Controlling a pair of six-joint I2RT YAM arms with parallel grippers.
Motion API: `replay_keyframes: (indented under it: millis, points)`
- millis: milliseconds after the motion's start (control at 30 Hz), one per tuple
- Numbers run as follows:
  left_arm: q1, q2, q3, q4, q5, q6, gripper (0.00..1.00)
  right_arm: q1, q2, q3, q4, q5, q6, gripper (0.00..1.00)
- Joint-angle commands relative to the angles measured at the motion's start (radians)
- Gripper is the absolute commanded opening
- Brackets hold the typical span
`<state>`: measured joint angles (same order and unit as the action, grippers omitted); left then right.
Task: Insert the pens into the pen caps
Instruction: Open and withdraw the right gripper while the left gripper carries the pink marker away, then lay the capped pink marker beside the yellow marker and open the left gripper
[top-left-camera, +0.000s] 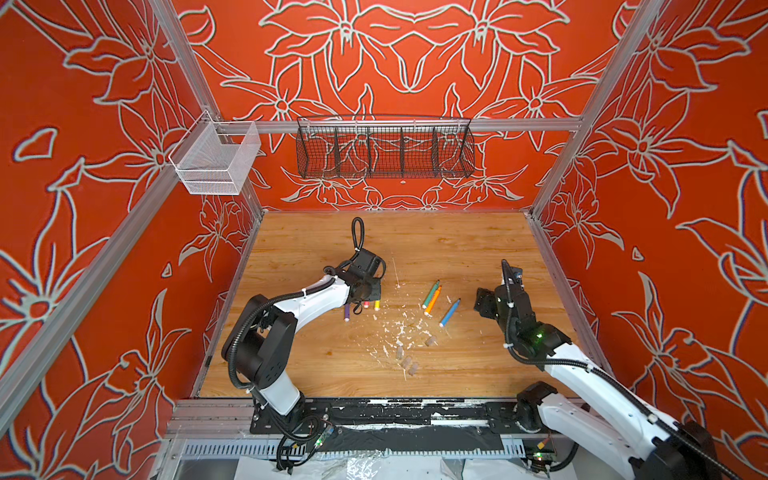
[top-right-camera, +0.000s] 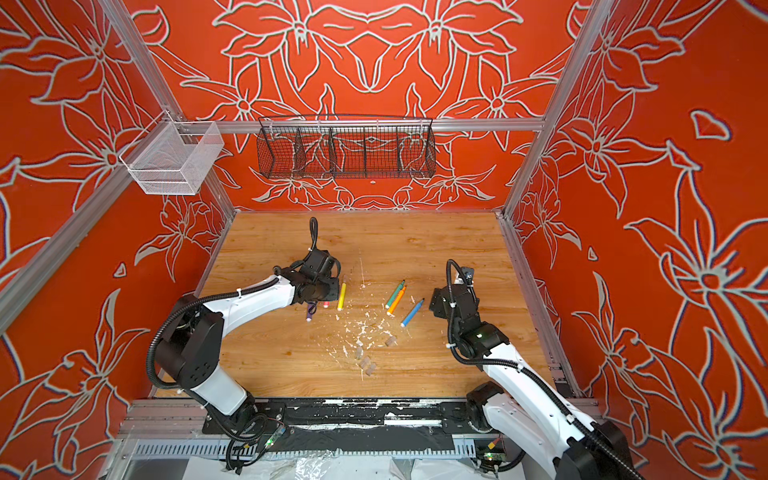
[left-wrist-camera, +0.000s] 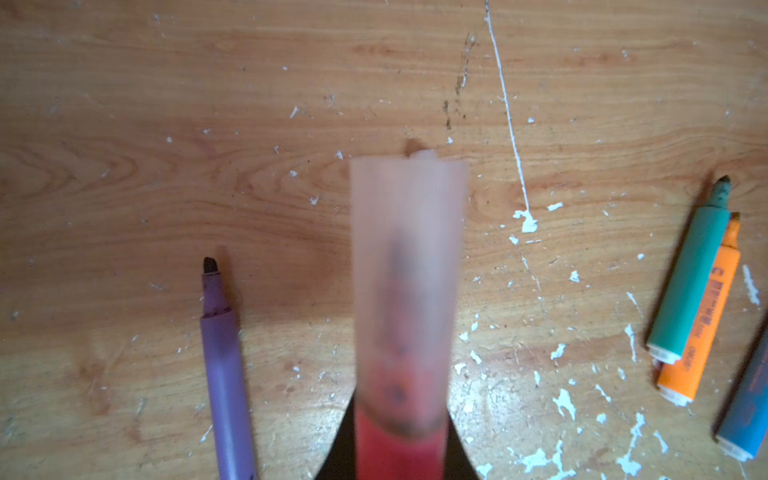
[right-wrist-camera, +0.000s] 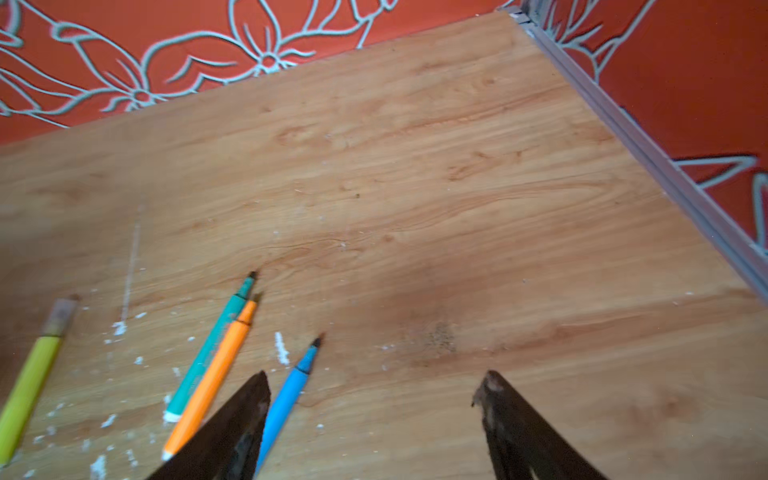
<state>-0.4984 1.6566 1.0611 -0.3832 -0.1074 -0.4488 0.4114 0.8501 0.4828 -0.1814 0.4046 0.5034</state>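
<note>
left gripper (left-wrist-camera: 400, 462) clamping pink pen (left-wrist-camera: 401, 442), capped

You'll see the left arm (top-left-camera: 316, 301) and right arm (top-left-camera: 569, 357) in white shells with black joints, black ribbed cable (top-left-camera: 282, 297) zip-tied along them. A green light (top-left-camera: 539, 334) glows on the right one. The right gripper (right-wrist-camera: 374, 386) has dark tapered fingers (right-wrist-camera: 232, 432), seemingly scuffed, though blurred.

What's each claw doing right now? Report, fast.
Left claw: shut on the pink pen, which wears a clear cap.
Right claw: open, holding nothing.
</note>
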Motion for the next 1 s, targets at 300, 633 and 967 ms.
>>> replay_keyframes:
  millis: [300,633,967]
  points:
    - [-0.002,0.146,0.087,-0.117,0.077,-0.074,0.00,-0.021,-0.137,-0.125,0.054,0.106,0.025,0.82]
    - [-0.002,0.206,0.142,-0.180,0.075,-0.080,0.17,-0.021,-0.052,-0.090,0.056,0.077,0.024,0.81]
    - [-0.001,0.208,0.152,-0.189,0.074,-0.074,0.25,-0.022,-0.095,-0.111,0.058,0.076,0.024,0.81]
